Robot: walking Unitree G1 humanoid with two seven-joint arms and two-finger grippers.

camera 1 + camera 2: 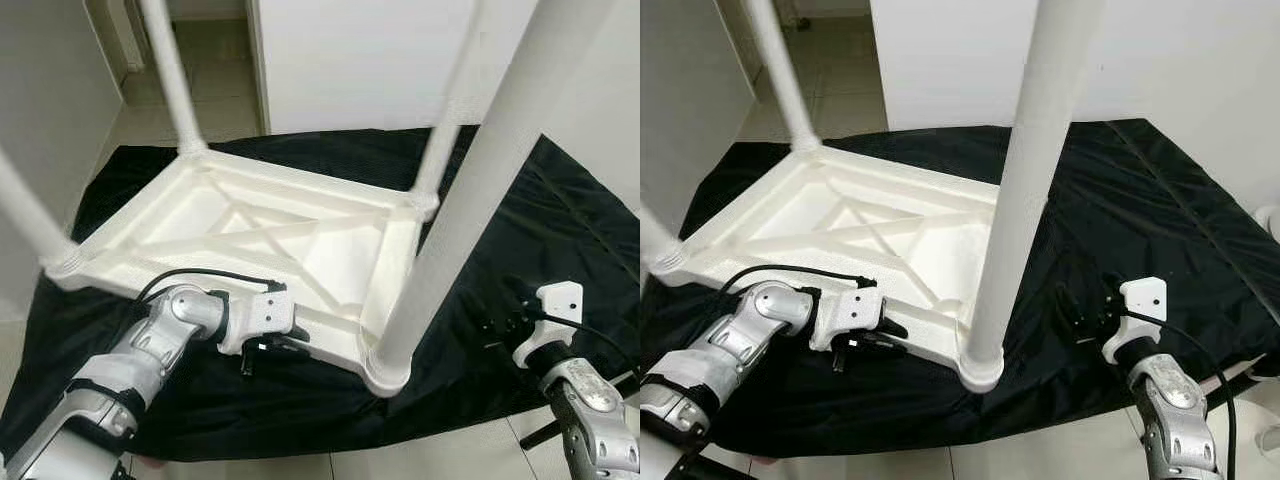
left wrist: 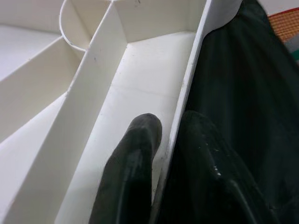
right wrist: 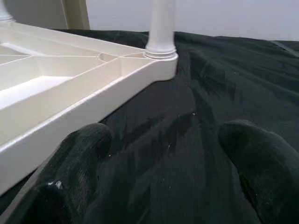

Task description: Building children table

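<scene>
On black cloth (image 1: 560, 230): white table (image 1: 250, 240) upside down, four legs up. Left gripper (image 1: 262, 352) at its near rim. Left wrist view: fingers (image 2: 135, 154) pinch rim wall. Right wrist view: right gripper (image 3: 163, 154) spread, over cloth beside table.

A white plastic children's table (image 1: 250, 235) is lying upside down on a black cloth (image 1: 560, 230), its ribbed underside facing up; four round white legs (image 1: 480, 190) are standing upright from the corner sockets, rising out of view; the near rim is sitting pinched between the left gripper's (image 2: 170, 140) black fingers.
</scene>
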